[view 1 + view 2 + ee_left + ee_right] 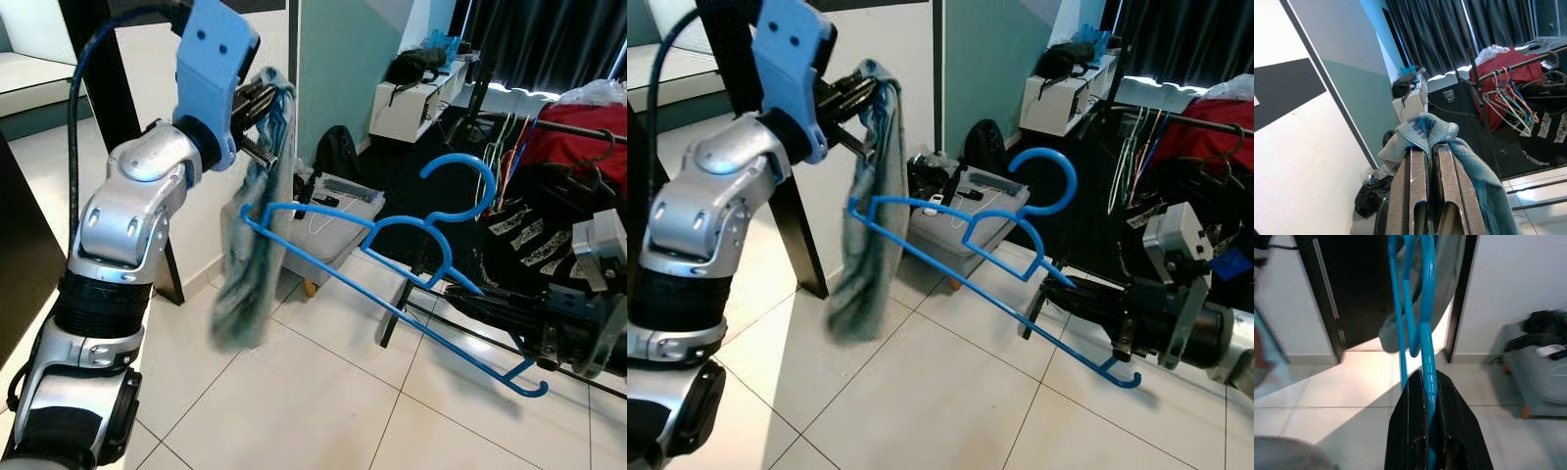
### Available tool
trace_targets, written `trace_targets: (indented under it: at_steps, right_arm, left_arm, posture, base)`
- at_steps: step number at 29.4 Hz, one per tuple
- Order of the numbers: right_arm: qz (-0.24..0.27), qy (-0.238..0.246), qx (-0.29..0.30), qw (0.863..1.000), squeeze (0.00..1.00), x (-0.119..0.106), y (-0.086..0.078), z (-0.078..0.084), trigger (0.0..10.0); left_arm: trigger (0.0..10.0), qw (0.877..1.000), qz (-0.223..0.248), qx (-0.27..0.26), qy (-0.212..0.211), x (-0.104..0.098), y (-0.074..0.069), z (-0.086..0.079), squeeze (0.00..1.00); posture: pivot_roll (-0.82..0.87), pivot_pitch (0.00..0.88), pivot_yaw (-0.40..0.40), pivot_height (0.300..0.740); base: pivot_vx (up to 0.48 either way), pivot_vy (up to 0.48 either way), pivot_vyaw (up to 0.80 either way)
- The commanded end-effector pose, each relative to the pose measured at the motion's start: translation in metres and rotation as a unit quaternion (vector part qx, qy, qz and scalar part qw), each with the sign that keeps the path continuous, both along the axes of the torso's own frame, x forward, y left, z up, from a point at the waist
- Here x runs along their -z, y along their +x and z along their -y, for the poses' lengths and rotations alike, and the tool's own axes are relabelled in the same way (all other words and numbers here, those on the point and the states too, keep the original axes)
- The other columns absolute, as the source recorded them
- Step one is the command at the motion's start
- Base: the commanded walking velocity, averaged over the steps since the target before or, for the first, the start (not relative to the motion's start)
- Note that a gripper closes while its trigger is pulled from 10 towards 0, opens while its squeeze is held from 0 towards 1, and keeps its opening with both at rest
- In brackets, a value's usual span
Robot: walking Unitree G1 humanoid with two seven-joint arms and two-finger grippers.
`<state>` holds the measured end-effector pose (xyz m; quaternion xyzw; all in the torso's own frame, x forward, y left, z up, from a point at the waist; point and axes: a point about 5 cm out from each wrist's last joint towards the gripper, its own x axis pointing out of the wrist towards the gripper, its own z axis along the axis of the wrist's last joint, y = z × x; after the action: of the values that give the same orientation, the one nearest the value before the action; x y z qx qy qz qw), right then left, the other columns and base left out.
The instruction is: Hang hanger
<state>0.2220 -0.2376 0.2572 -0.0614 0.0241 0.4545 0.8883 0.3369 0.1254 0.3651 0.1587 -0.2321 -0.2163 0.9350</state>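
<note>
The blue plastic clothes hanger (392, 294) is in mid-air over the tiled floor (294, 392), its long axis running from upper left down to lower right, hook curling up and to the right toward the clothes rail (1518, 66) loaded with hangers at the far right. The right gripper (1429, 396) is clamped on the hanger's lower right arm. The left gripper (1429, 156), raised at the left, pinches a blue-grey cloth towel (257, 225) whose tail hangs down behind the hanger's left tip.

Risks, as I judge them: held by one end, the hanger can twist in the fingers, so the hook may miss the rail or snag the wire hangers (1511, 100) there. The towel hangs only from the left gripper; a looser pinch could let it slide off to the floor
</note>
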Motion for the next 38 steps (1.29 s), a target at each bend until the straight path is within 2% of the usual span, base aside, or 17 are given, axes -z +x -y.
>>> trace_targets:
  at_steps: [1,7,10,13,16,21,22,28,38]
  right_arm:
    - [0.017,-0.002,0.017,1.0,0.0,-0.004,0.004,0.001,10.0]
    - [0.016,-0.009,0.021,1.0,0.0,-0.005,0.003,0.003,10.0]
    - [0.032,-0.031,0.089,0.995,0.0,-0.002,0.016,0.01,10.0]
    - [0.034,-0.032,0.092,0.995,0.0,-0.002,0.017,0.011,10.0]
    - [0.026,-0.03,0.133,0.99,0.0,0.001,0.027,0.016,10.0]
    - [0.045,-0.038,0.178,0.982,0.0,0.003,0.038,0.02,10.0]
    - [0.06,-0.026,0.209,0.976,0.0,-0.003,0.043,0.025,10.0]
    - [0.073,-0.01,0.225,0.972,0.0,-0.009,0.044,0.029,10.0]
    - [0.078,-0.006,0.217,0.973,0.0,-0.008,0.045,0.025,10.0]
  left_arm:
    - [10.0,1.0,-0.011,0.003,0.006,0.008,0.001,0.006,0.0]
    - [10.0,1.0,-0.024,0.002,0.007,0.013,0.002,0.008,0.0]
    - [10.0,0.999,-0.041,0.027,-0.01,0.017,0.0,0.012,0.0]
    - [10.0,0.999,-0.04,0.028,-0.01,0.017,0.0,0.012,0.0]
    - [10.0,0.998,-0.049,0.031,-0.025,0.017,-0.001,0.013,0.0]
    - [10.0,0.995,-0.074,0.058,-0.038,0.02,-0.006,0.023,0.0]
    - [10.0,0.991,-0.1,0.077,-0.044,0.027,-0.01,0.031,0.0]
    - [10.0,0.986,-0.146,0.071,-0.035,0.043,-0.01,0.039,0.0]
    - [10.0,0.984,-0.166,0.055,-0.042,0.043,-0.008,0.043,0.0]
  posture:
    - [-0.05,0.0,-0.006,0.74]
    - [-0.05,0.0,-0.006,0.74]
    - [-0.06,0.0,-0.005,0.74]
    - [-0.06,0.0,-0.005,0.74]
    - [-0.06,0.0,-0.005,0.74]
    - [-0.05,0.0,-0.008,0.74]
    - [-0.05,0.0,-0.008,0.74]
    - [-0.05,0.0,-0.006,0.74]
    - [-0.06,0.0,-0.003,0.74]
  base:
    - [0.0,0.0,0.0]
    - [0.0,0.0,0.0]
    - [0.0,0.0,0.0]
    - [0.0,0.0,0.0]
    - [0.0,0.0,0.0]
    - [0.0,0.0,0.0]
    - [0.0,0.0,0.0]
    - [0.0,0.0,0.0]
    - [0.0,0.0,0.0]
